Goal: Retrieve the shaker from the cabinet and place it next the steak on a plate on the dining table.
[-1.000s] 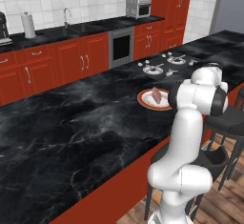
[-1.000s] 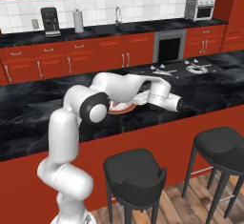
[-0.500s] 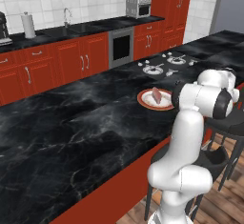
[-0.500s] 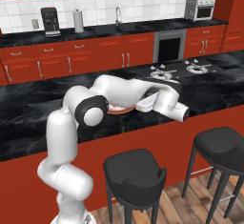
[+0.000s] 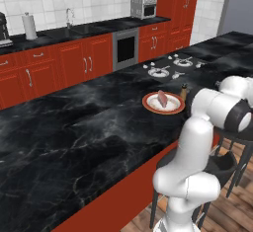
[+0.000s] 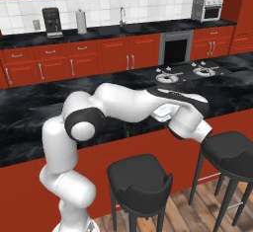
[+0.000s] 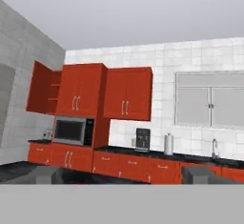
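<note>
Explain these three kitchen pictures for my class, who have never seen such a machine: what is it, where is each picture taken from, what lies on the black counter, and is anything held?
The machine is a white robot arm on a driving base, in a computer-drawn kitchen. Two pictures come from cameras on the base, behind the arm to its left and right. The third looks out from the hand at the far wall cabinets.

On the black dining table sits a plate with a steak. The small shaker stands upright just beside the plate. A stovetop lies further along.

The gripper's two dark fingertips stand wide apart with nothing between them, so nothing is held.
</note>
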You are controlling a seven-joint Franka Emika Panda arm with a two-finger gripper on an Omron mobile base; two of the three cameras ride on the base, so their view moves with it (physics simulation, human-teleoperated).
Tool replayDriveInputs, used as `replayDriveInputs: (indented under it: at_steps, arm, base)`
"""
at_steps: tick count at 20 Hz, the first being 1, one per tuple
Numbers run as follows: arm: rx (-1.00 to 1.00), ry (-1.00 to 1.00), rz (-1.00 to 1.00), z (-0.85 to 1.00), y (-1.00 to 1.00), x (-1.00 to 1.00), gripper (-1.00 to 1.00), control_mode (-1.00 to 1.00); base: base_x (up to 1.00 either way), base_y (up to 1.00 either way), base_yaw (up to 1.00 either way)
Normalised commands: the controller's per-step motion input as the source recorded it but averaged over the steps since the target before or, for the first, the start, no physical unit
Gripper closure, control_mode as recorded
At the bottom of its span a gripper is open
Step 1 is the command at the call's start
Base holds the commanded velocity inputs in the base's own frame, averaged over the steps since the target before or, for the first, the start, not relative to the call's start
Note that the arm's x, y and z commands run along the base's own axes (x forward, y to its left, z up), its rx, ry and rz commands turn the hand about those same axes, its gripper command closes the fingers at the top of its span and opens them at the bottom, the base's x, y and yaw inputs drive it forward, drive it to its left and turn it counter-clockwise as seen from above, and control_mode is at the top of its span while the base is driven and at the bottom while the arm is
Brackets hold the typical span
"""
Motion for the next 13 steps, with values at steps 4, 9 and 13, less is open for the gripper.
replayDriveInputs:
  at_steps: [4,9,13]
  arm:
    - [-0.08,-0.34,-0.07,0.82,0.29,-1.0,-1.0,-1.0]
    - [-0.29,-0.24,0.0,0.71,0.86,-0.88,-1.0,-1.0]
    - [-0.3,-0.27,0.0,0.49,1.0,-0.68,-1.0,-1.0]
  base:
    - [0.0,0.0,0.0]
    - [0.0,0.0,0.0]
    - [0.0,0.0,0.0]
